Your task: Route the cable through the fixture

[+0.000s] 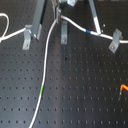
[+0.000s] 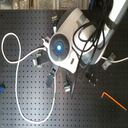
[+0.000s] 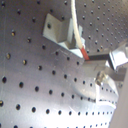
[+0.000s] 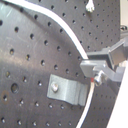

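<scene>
I hold the cable [image 4: 75,52] pinched in the claw [image 4: 95,75] beside a bracket [image 4: 67,91]; routing appears partial, with the remaining clips [image 1: 116,40] unconfirmed.

In the first exterior view the arm [image 1: 65,4] is chopped off by the top edge, so only the gripper's fingertips are visible there, and the cable [image 1: 44,65] runs out at the bottom edge. From the second exterior view, the arm's big round body [image 2: 62,47] sits over the middle fixture, hiding the gripper and the cable stretch under it. Both wrist views are blurry, and the fingers [image 3: 112,59] get cut by the edge, but I can tell they're pinching the cable.
</scene>
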